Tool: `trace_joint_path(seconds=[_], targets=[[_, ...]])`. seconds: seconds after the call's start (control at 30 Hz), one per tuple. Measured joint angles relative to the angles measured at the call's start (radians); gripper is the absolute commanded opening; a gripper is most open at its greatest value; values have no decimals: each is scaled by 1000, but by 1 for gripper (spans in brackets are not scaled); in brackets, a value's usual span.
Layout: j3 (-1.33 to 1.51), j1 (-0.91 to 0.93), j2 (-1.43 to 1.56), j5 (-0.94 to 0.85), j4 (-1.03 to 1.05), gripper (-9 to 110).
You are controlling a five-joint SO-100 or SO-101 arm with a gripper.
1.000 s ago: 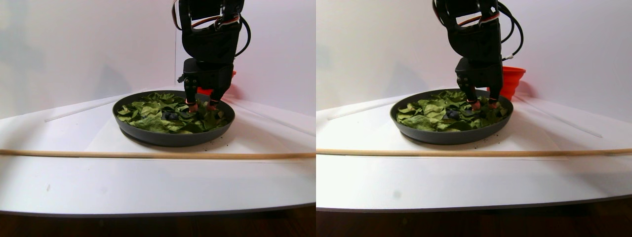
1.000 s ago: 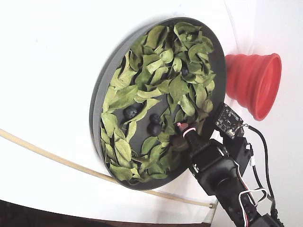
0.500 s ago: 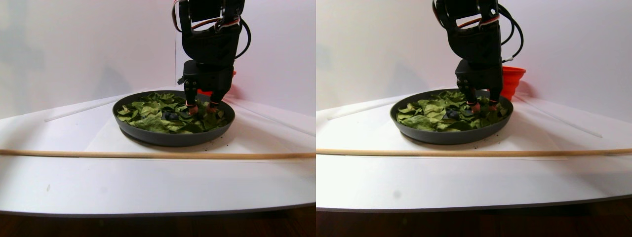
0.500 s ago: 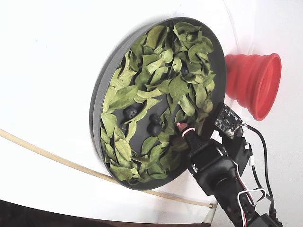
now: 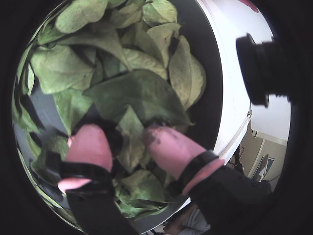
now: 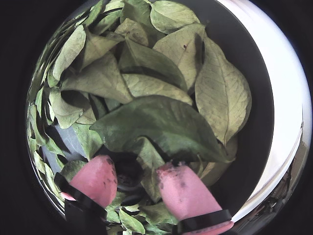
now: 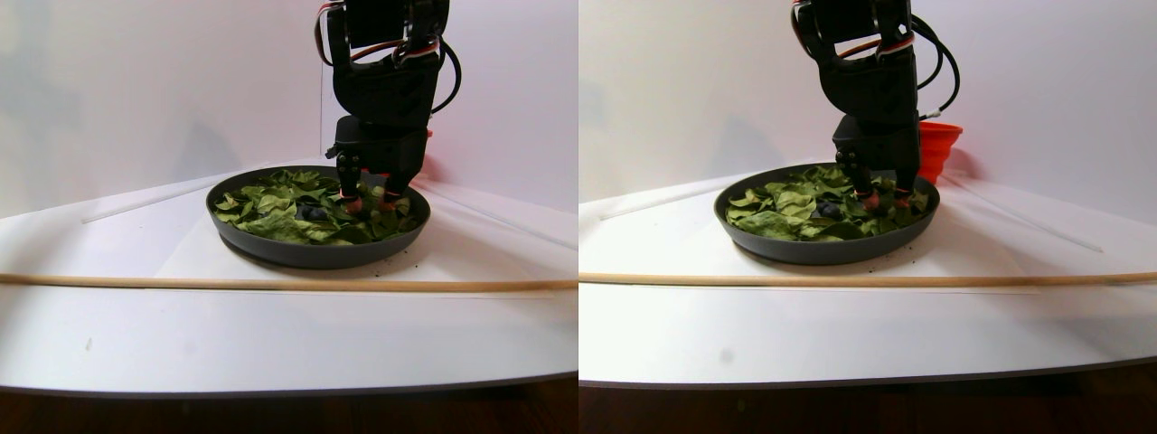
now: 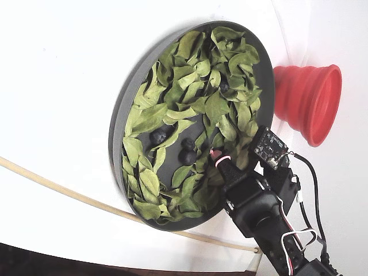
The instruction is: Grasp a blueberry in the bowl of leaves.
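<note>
The black claw with pink tips is apart, pressed into flat green leaves in the round dark-grey bowl on the white table.

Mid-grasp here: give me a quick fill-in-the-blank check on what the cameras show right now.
1. The hand has its pink fingertips down among the ____ in the bowl.
2. The blueberries visible in the fixed view are dark ____.
3. The collapsible cup beside the bowl is ____.
4. The hand's jaws stand ____.

Missing words: leaves; blue; red; open
</note>
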Motion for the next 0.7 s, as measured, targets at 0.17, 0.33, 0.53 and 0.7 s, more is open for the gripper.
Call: trace_joint_path(seconds=[0.17,0.33,0.53,0.7], targets=[[0,0,0,0,0,16],[8,0,0,12,0,17],[26,-2,0,32,0,17],[26,-6,0,61,0,17]])
